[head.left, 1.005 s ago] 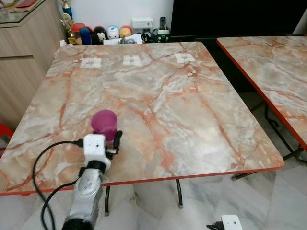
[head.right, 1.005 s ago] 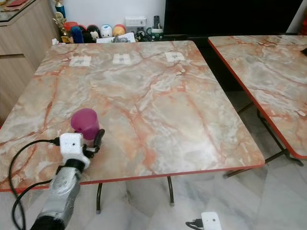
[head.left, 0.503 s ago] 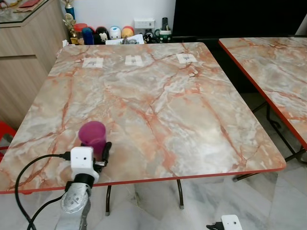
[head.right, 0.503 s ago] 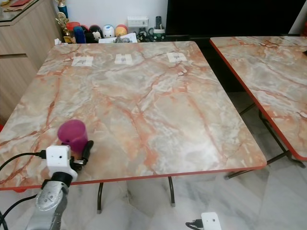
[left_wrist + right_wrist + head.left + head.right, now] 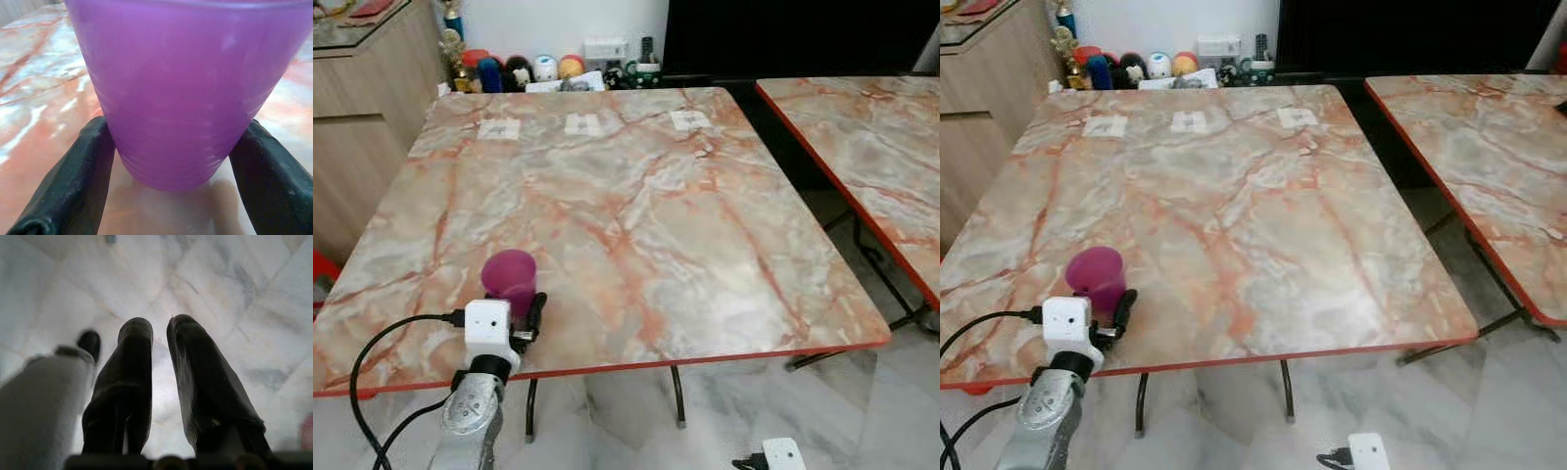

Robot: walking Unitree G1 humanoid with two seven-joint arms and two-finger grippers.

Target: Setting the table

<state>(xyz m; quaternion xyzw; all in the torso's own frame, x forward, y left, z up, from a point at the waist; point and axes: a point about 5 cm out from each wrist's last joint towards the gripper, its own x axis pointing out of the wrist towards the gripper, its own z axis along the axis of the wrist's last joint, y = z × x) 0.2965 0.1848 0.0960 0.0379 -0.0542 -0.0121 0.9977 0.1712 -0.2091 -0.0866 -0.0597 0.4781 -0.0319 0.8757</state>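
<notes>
Two black fingers of the left gripper (image 5: 168, 161) are pressing against either side of a purple cup (image 5: 508, 275), clamping it near its base. The cup is standing upright on the marble-patterned table (image 5: 636, 206), close to the near edge toward the robot's left, with the silver left arm reaching up to it from below the table's red rim. Three white labels (image 5: 583, 123) are lying in a row near the far edge. Beyond them, small figurines (image 5: 519, 70) are lining the wall. The right gripper (image 5: 159, 347) is hanging over the pale marble floor (image 5: 234, 289), its fingers nearly together with a narrow gap showing between them.
</notes>
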